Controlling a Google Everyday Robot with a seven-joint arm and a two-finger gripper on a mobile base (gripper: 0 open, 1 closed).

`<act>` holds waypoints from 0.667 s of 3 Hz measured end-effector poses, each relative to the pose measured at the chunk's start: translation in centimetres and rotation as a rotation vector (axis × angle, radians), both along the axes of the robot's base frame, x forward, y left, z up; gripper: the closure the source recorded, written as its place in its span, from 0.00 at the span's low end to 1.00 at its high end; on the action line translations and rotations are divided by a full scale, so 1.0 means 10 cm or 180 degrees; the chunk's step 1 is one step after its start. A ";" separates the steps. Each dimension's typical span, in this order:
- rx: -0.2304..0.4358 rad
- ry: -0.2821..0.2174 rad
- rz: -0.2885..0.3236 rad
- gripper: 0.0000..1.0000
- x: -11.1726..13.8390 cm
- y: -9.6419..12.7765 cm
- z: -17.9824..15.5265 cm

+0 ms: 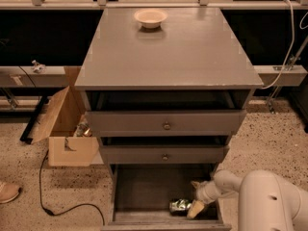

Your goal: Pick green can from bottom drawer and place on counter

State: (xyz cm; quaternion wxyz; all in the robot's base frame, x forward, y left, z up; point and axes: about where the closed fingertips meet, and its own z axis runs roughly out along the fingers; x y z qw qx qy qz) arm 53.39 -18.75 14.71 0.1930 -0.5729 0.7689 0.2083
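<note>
Speckled floor, grey cabinet. The green can (pixel 180 206) is seen front-right in the bottom drawer (pixel 144 186). The gripper (pixel 193 196) is spread inside that drawer, nothing held. The can should be straddled before closing.

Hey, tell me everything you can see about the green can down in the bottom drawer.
The green can is a small, shiny metal drink can, green with pale silvery marks. It lies on its side on the flat grey floor of the open bottom drawer, near the front and right of centre. The gripper is at the can's right end with its fingers spread. The lower fingertip sits right against the can, though actual contact cannot be confirmed. Nothing else is near it in the drawer.
</note>
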 end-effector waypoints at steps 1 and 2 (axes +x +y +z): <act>-0.0035 -0.0017 -0.0029 0.00 0.07 -0.03 -0.04; -0.0035 -0.0017 -0.0028 0.00 0.07 -0.03 -0.04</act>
